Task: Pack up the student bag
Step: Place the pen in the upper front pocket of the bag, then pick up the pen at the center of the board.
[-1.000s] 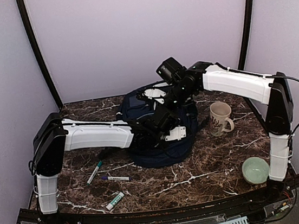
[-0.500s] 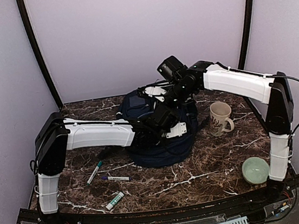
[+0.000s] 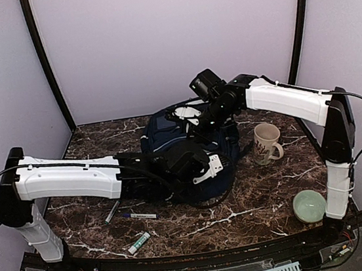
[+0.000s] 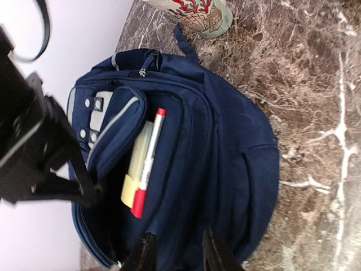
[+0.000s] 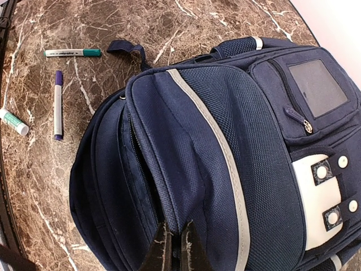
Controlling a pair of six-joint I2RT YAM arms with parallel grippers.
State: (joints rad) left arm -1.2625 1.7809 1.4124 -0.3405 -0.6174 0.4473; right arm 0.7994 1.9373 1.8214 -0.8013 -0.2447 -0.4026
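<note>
My right gripper (image 5: 175,231) is pinched shut on the pocket flap (image 5: 192,135) of the student bag (image 5: 98,169), so I'd hold it taut while my empty, parted left gripper (image 4: 177,244) lifts clear of the red marker (image 4: 148,164).

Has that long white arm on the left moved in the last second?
Yes. The left arm swung its elbow out leftward and sank toward the near edge, so it now covers the far end of the green marker.

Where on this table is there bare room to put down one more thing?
The widest bare patch of the table lies in front, bordered by the backpack, the mug and the bowl. The back left corner is bare too. The front left is crowded: green pen, purple pen and a capped tube lie there.
</note>
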